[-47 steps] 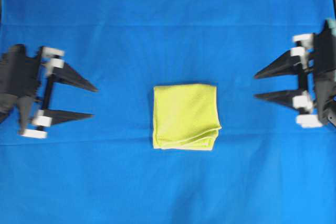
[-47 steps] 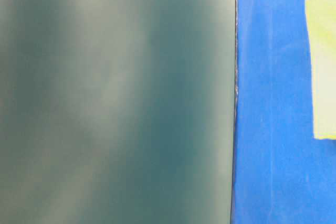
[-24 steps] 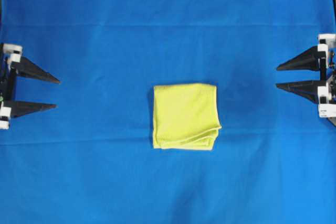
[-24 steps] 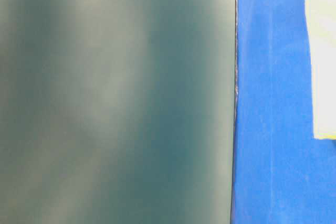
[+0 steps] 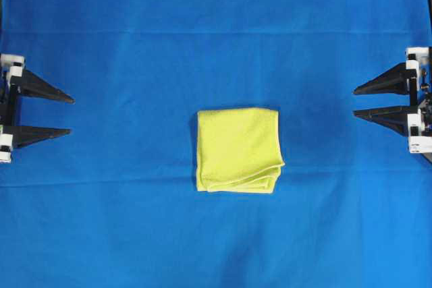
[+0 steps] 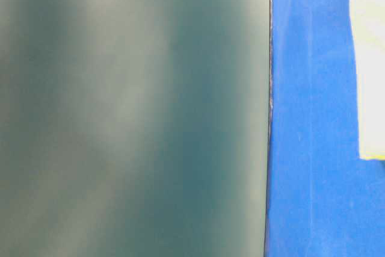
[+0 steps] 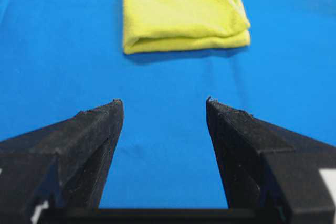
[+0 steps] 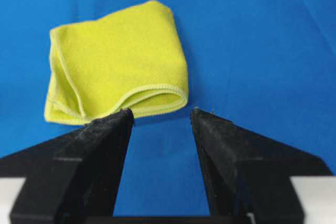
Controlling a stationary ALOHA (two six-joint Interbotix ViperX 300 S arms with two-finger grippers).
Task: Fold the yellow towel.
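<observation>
Yellow towel (image 5: 238, 150) lies folded mid-counter on blue cloth (image 5: 216, 25). We note left claw (image 5: 71, 115) at nine o'clock, right claw (image 5: 354, 102) at three; both gape, empty.

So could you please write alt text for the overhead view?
A folded yellow towel lies in the middle of a blue cloth. The left pincer and right pincer sit open at opposite edges, holding nothing.

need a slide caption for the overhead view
Folded yellow towel lies on the blue cloth, with the open left hand and open right hand apart at either edge.
</observation>
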